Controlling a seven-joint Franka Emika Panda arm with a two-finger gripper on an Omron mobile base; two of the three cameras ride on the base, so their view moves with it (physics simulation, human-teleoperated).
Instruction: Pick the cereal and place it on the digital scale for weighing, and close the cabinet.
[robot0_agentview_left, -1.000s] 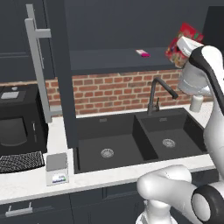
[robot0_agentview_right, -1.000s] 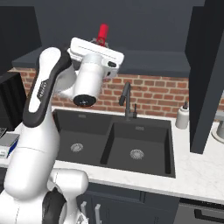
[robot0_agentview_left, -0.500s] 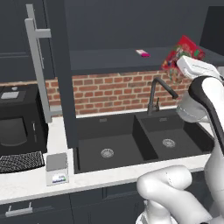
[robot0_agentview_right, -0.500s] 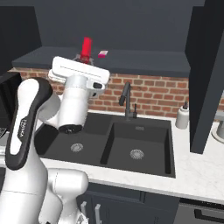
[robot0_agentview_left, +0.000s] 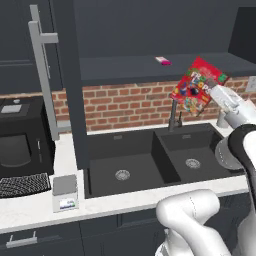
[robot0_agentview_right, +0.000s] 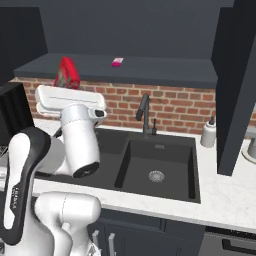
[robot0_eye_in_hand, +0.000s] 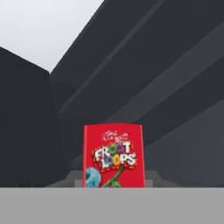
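The cereal (robot0_agentview_left: 197, 89) is a red box with colourful loops on its front. It hangs tilted in the air above the sink, in front of the open cabinet (robot0_agentview_left: 150, 70). My gripper (robot0_agentview_left: 212, 93) is shut on its right side. From the right base the cereal (robot0_agentview_right: 67, 74) sticks up above my gripper (robot0_agentview_right: 67, 87). The hand view has the cereal (robot0_eye_in_hand: 113, 157) upright at centre bottom, against the dark cabinet. The digital scale (robot0_agentview_left: 65, 192) sits on the white counter at the lower left, well left of the box. The cabinet door (robot0_agentview_left: 70, 90) stands open, edge-on.
A small pink item (robot0_agentview_left: 162, 61) lies on the cabinet shelf. The double black sink (robot0_agentview_left: 150, 167) and dark faucet (robot0_agentview_right: 144, 114) lie below the box. A black appliance (robot0_agentview_left: 20, 145) stands left of the scale. A soap bottle (robot0_agentview_right: 208, 134) and another open door (robot0_agentview_right: 240, 85) are at the right.
The arm has carried the cereal down and to the left, out from the cabinet shelf to a spot over the sink. The gripper has stayed shut on it.
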